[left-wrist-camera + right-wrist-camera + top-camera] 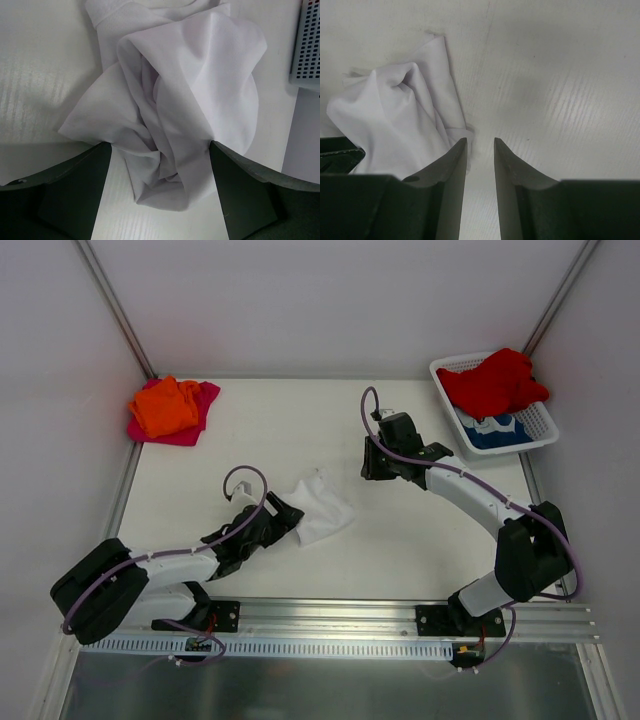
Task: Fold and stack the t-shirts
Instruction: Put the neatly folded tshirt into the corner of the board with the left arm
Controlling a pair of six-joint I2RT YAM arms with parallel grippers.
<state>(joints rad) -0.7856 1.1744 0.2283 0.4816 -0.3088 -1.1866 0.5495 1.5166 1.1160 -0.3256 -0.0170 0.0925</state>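
A crumpled white t-shirt (322, 510) lies on the table in front of the left arm. My left gripper (287, 517) is at its near-left edge. In the left wrist view my left gripper (160, 145) stands wide open, with a bunched end of the white t-shirt (190, 90) lying loose between the fingers. My right gripper (375, 462) hovers to the right of the shirt. Its jaws are a little apart over bare table (560, 75), so my right gripper (480, 140) is open and holds nothing, beside the white t-shirt (395, 115).
An orange t-shirt (165, 405) lies on a magenta one (200, 420) at the back left corner. A white mesh basket (540, 425) at the back right holds a red t-shirt (495, 380) and a blue-and-white one (490, 430). The basket's edge (307, 45) shows at the right.
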